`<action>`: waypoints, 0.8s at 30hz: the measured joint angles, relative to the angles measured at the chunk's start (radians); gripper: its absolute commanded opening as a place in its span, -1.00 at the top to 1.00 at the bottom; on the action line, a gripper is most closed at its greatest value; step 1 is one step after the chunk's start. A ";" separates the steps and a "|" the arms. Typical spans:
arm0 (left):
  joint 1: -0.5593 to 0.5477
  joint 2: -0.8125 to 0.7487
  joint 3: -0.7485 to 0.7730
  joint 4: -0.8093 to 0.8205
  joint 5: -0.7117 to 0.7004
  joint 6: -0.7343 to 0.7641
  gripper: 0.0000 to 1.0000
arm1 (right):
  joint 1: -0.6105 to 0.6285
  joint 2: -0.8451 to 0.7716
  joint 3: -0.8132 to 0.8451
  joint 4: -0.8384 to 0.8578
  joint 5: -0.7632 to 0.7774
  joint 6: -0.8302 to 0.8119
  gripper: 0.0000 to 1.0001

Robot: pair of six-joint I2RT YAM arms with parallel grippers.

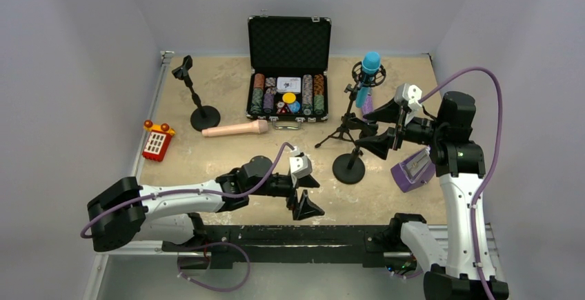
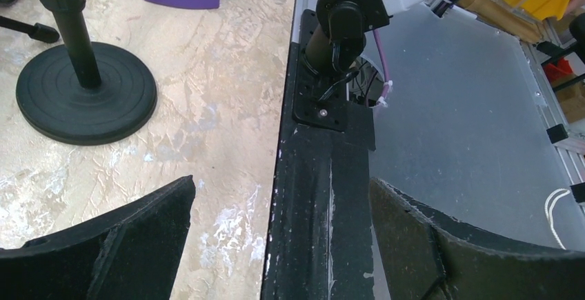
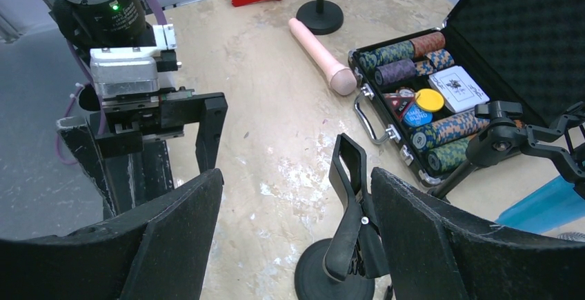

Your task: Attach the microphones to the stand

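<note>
1. L pincer [image 1: 310, 194]: jaws spread wide, nothing held. You find it low over the near edge of the worktop, approx. mid-width. In the L wrist view one finger [image 2: 124, 245] sits over the worktop and the other beyond the black rail [image 2: 321, 196] along that edge.

2. R pincer [image 1: 377, 131]: jaws spread wide, nothing gripped. It sits right of centre and points toward the left edge.

3. Round-base stand [image 1: 348, 168]: upright, right of centre, nearer the near edge. Its clip [image 3: 348, 176] stands between the R pincer's fingers, closer to one of them. You cannot tell from these views whether it touches that finger. The stand's base is near the L pincer, apart from it.

4. Pink mic [image 1: 234, 130]: lies flat, left of centre, head toward the chip case [image 1: 288, 72]. It is well apart from both pincers.

5. Second round-base stand [image 1: 204, 115]: upright toward the far-left corner, clip empty, base just beside the pink mic's tail end.

6. Blue mic [image 1: 368, 79]: seated in the mount of the tripod stand [image 1: 341, 131], toward the far-right corner, just past the R pincer on its far side.

7. Misc.: red toy [image 1: 157, 141] by the left edge; purple block [image 1: 412, 169] by the right edge, under the R arm.
</note>
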 measured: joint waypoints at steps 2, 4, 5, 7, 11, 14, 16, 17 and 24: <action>0.000 0.001 -0.014 0.009 -0.002 0.002 -0.98 | 0.000 0.000 0.000 0.000 0.000 -0.001 -0.64; 0.000 0.002 -0.026 0.017 -0.005 0.004 -0.98 | 0.000 0.000 0.000 0.000 0.000 -0.001 -0.64; 0.000 0.002 -0.031 0.022 -0.007 0.005 -0.98 | 0.000 0.000 0.000 0.000 0.000 -0.001 -0.64; 0.000 0.003 -0.037 0.031 -0.012 0.013 -0.99 | 0.000 0.000 0.000 0.000 -0.001 -0.001 -0.63; 0.000 0.002 -0.054 0.042 -0.027 0.034 -0.99 | 0.000 0.000 0.000 0.001 -0.008 -0.002 -0.63; 0.000 -0.002 -0.076 0.054 -0.037 0.052 -0.99 | 0.000 0.000 0.000 0.001 -0.018 -0.002 -0.63; 0.000 -0.006 -0.087 0.060 -0.044 0.057 -0.99 | 0.000 0.000 0.000 0.002 -0.019 -0.002 -0.63; 0.000 -0.010 -0.092 0.064 -0.047 0.060 -0.99 | 0.000 0.000 0.000 0.002 -0.019 -0.002 -0.63; 0.000 -0.015 -0.117 0.122 -0.053 0.087 -0.99 | 0.000 0.000 0.000 0.002 -0.019 -0.002 -0.63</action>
